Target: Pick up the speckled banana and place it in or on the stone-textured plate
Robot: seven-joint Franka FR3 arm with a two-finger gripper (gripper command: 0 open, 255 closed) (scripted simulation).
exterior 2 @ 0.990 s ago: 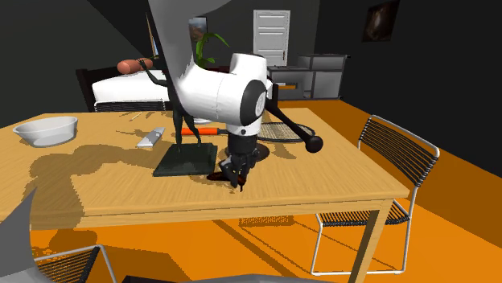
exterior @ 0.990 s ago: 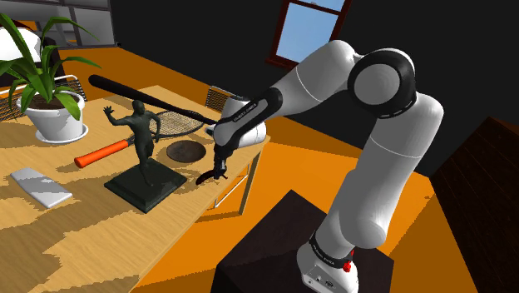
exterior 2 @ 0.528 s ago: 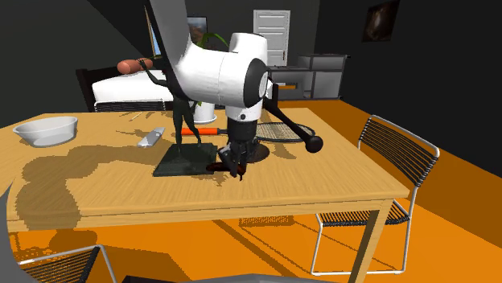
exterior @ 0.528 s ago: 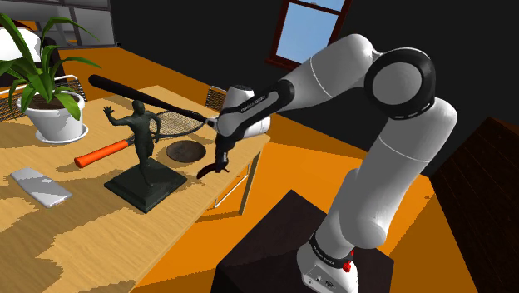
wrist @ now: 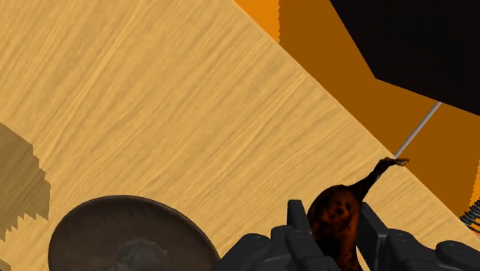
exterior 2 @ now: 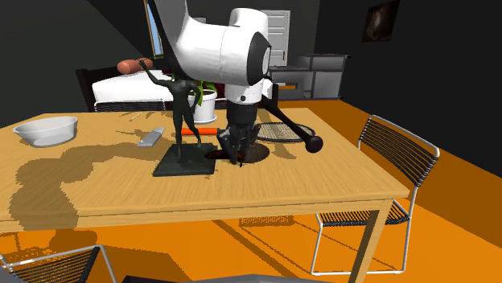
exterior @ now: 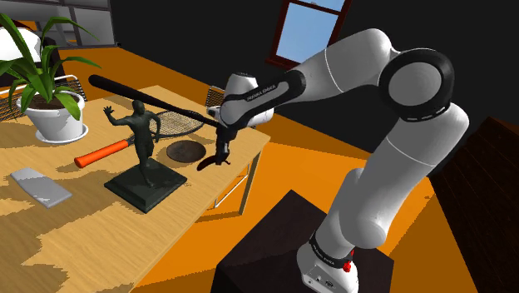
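Observation:
A dark, brown-speckled banana (wrist: 335,221) is clasped between my two black fingers (wrist: 299,229), its stem pointing away from the hand. My gripper (exterior: 219,158) hangs above the wooden table (exterior: 100,225), shut on the banana (exterior: 207,165), just to the right of the round dark stone-textured plate (exterior: 185,151) in the shoulder view. Seen from the second exterior view, the gripper (exterior 2: 235,149) hovers over the plate's (exterior 2: 259,155) near edge. In the wrist view the plate (wrist: 131,235) lies below and beside the fingers.
A dark figure statue (exterior: 143,158) on a square base stands close beside the plate. Behind lie a racket (exterior: 179,123) and a black bat (exterior: 104,153). A potted plant (exterior: 54,116), a grey flat object (exterior: 40,185), a white bowl (exterior 2: 46,130) and a wire chair (exterior 2: 394,153) are around.
The arm has risen and swung the held banana from near the table's edge toward the plate. The grip has not changed.

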